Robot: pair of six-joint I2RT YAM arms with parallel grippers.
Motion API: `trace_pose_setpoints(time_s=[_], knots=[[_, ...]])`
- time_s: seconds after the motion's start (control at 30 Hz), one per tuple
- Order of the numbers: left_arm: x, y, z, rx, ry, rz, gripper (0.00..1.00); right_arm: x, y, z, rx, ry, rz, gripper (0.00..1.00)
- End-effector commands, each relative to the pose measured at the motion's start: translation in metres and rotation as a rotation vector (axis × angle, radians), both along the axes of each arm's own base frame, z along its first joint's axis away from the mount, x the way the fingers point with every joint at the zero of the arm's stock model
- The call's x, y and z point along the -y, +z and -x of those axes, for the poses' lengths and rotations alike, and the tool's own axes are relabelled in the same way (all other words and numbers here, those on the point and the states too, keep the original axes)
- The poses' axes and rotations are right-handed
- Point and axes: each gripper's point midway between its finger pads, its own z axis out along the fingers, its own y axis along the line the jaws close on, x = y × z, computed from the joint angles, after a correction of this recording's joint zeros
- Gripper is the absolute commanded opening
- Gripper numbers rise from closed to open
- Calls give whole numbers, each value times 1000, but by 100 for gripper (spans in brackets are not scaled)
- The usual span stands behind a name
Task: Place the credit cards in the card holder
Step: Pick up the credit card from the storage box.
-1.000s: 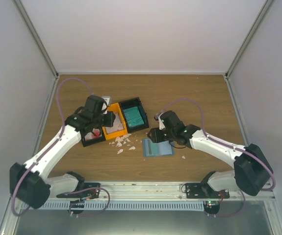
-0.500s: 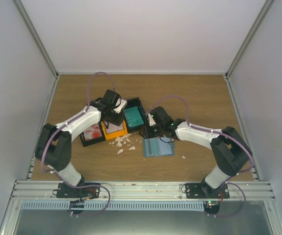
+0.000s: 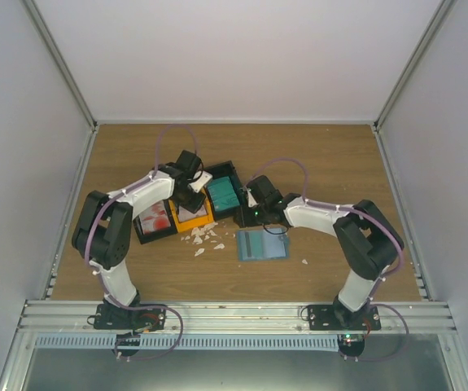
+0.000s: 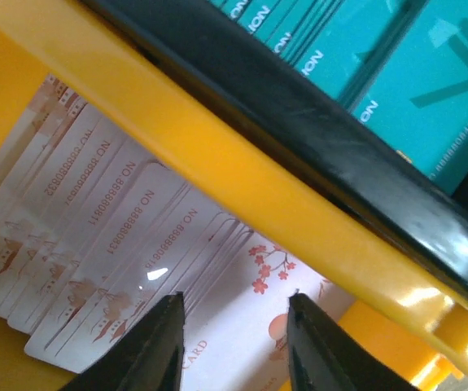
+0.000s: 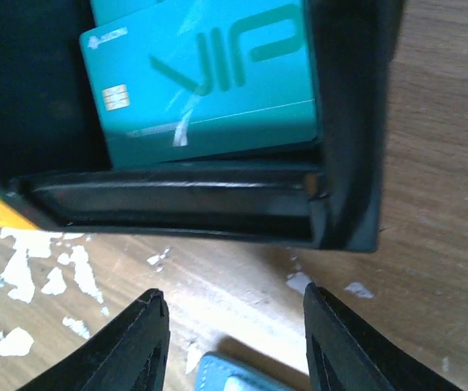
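White credit cards (image 4: 128, 236) with red blossom prints lie fanned in the orange middle compartment (image 3: 191, 217) of the bin. My left gripper (image 4: 234, 301) hovers open just over them, nothing between its fingers. Teal credit cards (image 5: 209, 73) marked VIP fill the black right compartment (image 3: 222, 194). White-and-red credit cards (image 3: 154, 220) show in the black left compartment. My right gripper (image 5: 229, 295) is open over bare wood by that bin's near wall (image 5: 177, 208). The slate-blue card holder (image 3: 261, 243) lies flat just in front of it; only its corner (image 5: 234, 376) shows in the right wrist view.
Small white scraps (image 3: 205, 238) litter the wood in front of the bin, and also show in the right wrist view (image 5: 38, 277). One more scrap (image 3: 304, 261) lies right of the card holder. White walls enclose the table on three sides.
The left gripper has turned and come down over the orange compartment. The right gripper has shifted slightly left by the bin's near right corner.
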Motion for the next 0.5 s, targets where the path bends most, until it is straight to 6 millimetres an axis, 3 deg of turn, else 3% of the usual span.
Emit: trace_pose_setpoints(time_s=[0.0,0.13,0.47], knots=[[-4,-3,-11,-9,-8,-14,43,3,0,-18,16,-44,1,47],[7,-2,-16,-60,-8,30,50,4,-5,-23,2,-41,12,46],[11,-16,6,-159,-12,67,44,1,-9,-40,-7,-65,11,46]])
